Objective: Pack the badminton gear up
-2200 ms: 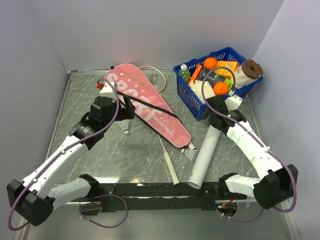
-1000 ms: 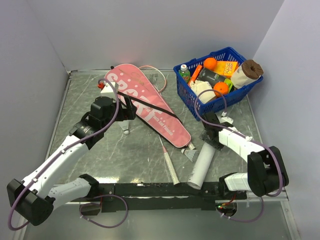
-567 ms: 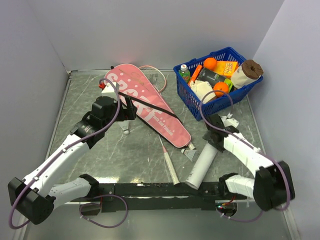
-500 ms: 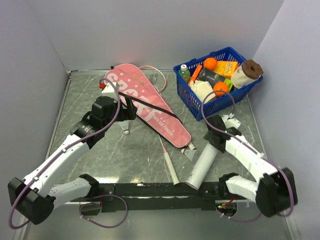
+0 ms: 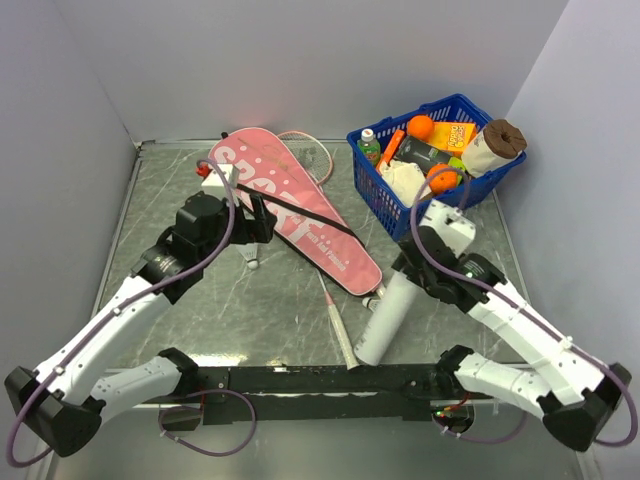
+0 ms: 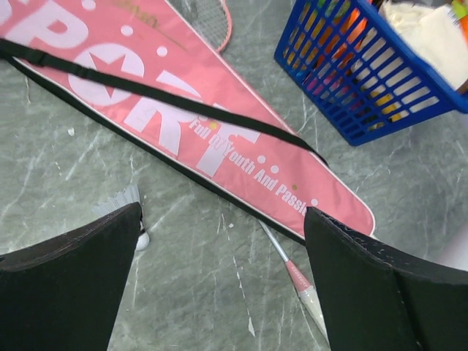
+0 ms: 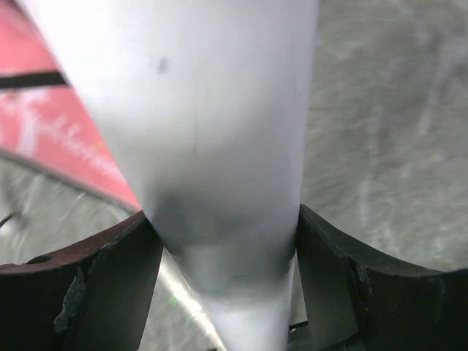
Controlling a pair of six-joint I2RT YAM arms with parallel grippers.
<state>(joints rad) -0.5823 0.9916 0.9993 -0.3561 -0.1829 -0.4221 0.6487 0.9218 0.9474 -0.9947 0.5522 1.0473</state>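
Right jaws clenched on the far end of the tube (image 5: 383,318), which slants toward the arm bases beside a racket (image 5: 339,328). The grip is off-centre, so the tube may pivot, slip, or sweep the racket. Left jaws spread, empty, over the shuttlecock (image 6: 134,199) by the bag (image 5: 290,215).

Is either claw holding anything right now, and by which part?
The right claw grips the long white tube near its far end, with a finger pressed on each side. The left claw is open and empty.
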